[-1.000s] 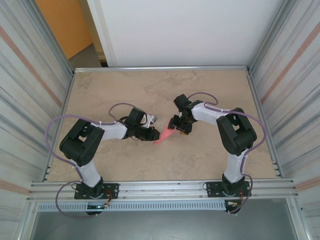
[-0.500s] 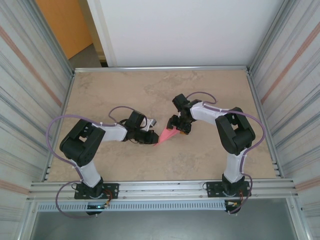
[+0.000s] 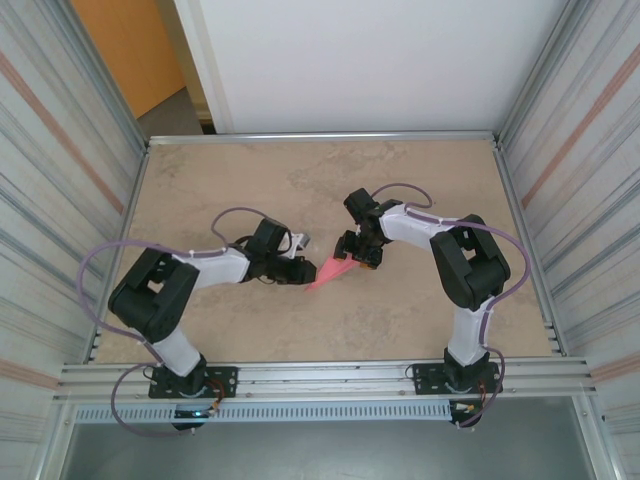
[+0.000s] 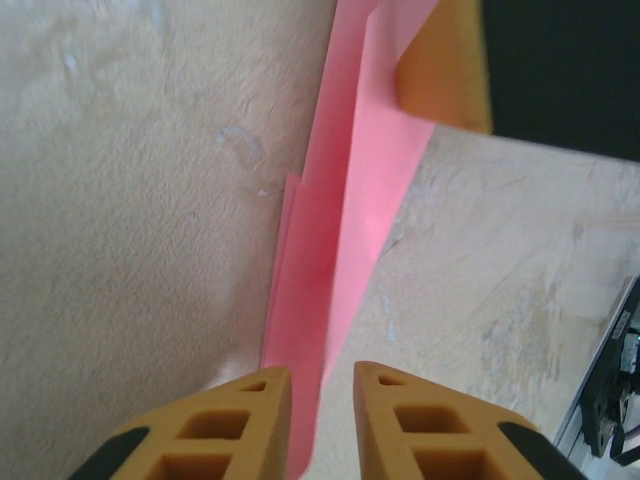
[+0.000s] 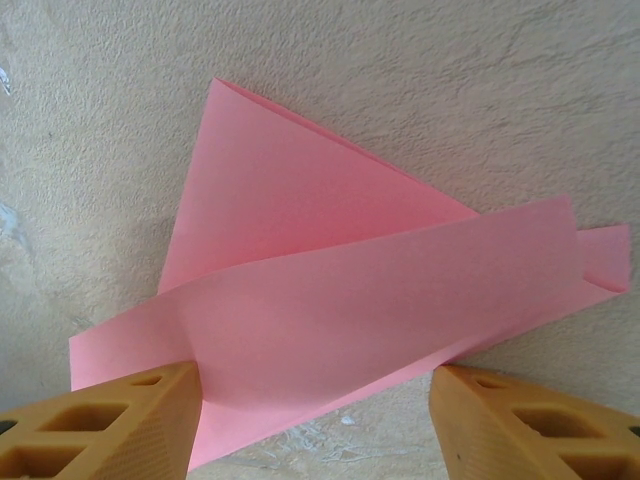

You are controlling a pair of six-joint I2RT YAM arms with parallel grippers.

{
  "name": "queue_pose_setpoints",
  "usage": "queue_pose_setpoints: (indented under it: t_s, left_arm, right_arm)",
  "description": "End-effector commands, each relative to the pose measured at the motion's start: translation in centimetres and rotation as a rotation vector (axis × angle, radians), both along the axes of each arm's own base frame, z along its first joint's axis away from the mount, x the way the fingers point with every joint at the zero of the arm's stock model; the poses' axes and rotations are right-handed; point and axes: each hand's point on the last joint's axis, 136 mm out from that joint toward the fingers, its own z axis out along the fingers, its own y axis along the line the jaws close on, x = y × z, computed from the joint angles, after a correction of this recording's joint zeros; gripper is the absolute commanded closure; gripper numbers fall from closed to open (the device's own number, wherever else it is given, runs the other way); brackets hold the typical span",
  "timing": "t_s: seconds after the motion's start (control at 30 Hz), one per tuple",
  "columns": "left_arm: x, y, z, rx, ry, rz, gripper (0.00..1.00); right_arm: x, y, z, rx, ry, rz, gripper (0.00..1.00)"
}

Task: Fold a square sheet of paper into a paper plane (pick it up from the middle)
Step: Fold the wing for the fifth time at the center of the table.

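Observation:
The square sheet of paper (image 3: 333,271) is pink and folded into a narrow pointed shape, lying on the table between the two arms. My left gripper (image 3: 303,268) is at its pointed left end. In the left wrist view the paper (image 4: 340,250) runs up from between my left gripper (image 4: 322,385) fingers, along the left finger (image 4: 262,392), with a narrow gap beside it. My right gripper (image 3: 355,252) is at the wide end. Its open jaws (image 5: 315,380) straddle the paper (image 5: 330,290), whose upper flap bows up between the fingers (image 5: 165,400). The right gripper's finger (image 4: 445,70) also touches the paper's far end.
The beige stone-look tabletop (image 3: 420,190) is bounded by ribbed metal walls (image 3: 60,200) left and right, a white wall at the back and a metal rail (image 3: 330,380) at the front. White scuff marks (image 5: 330,432) show beside the paper.
My left gripper's jaws have eased slightly apart around the paper's point, and the left arm's elbow has swung to the left. The right gripper and the paper have barely moved.

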Motion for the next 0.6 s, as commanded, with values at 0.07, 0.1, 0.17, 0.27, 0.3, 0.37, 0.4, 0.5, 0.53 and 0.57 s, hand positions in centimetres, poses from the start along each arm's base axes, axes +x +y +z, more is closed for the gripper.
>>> queue_pose_setpoints:
  t_s: [0.07, 0.1, 0.17, 0.27, 0.3, 0.37, 0.4, 0.5, 0.53, 0.57]
  left_arm:
    - [1.2, -0.4, 3.1, -0.017, -0.066, 0.032, 0.73]
    - [1.3, -0.7, 3.3, -0.028, -0.065, 0.026, 0.74]
    - [1.3, -1.8, 3.7, -0.057, -0.053, 0.005, 0.74]
    - [1.1, -3.1, 3.5, -0.07, -0.022, -0.021, 0.78]
    - [1.1, -3.3, 3.2, -0.065, -0.01, -0.021, 0.79]
    - [1.1, -4.0, 2.8, -0.072, 0.01, -0.028, 0.82]
    - [1.1, -4.1, 2.6, -0.07, 0.024, -0.029, 0.83]
    - [1.1, -4.7, 2.0, -0.068, 0.06, -0.047, 0.86]
    - [1.0, -4.9, 1.8, -0.061, 0.069, -0.054, 0.87]
    - [1.0, -4.9, 1.5, -0.05, 0.08, -0.055, 0.87]
  right_arm:
    - [-2.6, -2.1, -5.7, -0.125, 0.1, 0.033, 0.37]
    - [-2.7, -2.1, -5.7, -0.124, 0.102, 0.035, 0.37]
    - [-2.7, -2.2, -5.8, -0.126, 0.104, 0.034, 0.37]
    - [-2.8, -2.2, -5.9, -0.126, 0.107, 0.032, 0.37]
    - [-2.8, -2.2, -5.9, -0.127, 0.108, 0.034, 0.37]
    - [-2.8, -2.2, -5.9, -0.126, 0.107, 0.031, 0.37]
    - [-2.8, -2.1, -5.9, -0.124, 0.108, 0.032, 0.37]
    - [-2.9, -2.2, -5.9, -0.124, 0.109, 0.033, 0.38]
    - [-2.8, -2.1, -5.9, -0.123, 0.108, 0.034, 0.38]
    - [-2.9, -2.1, -5.9, -0.123, 0.111, 0.033, 0.38]
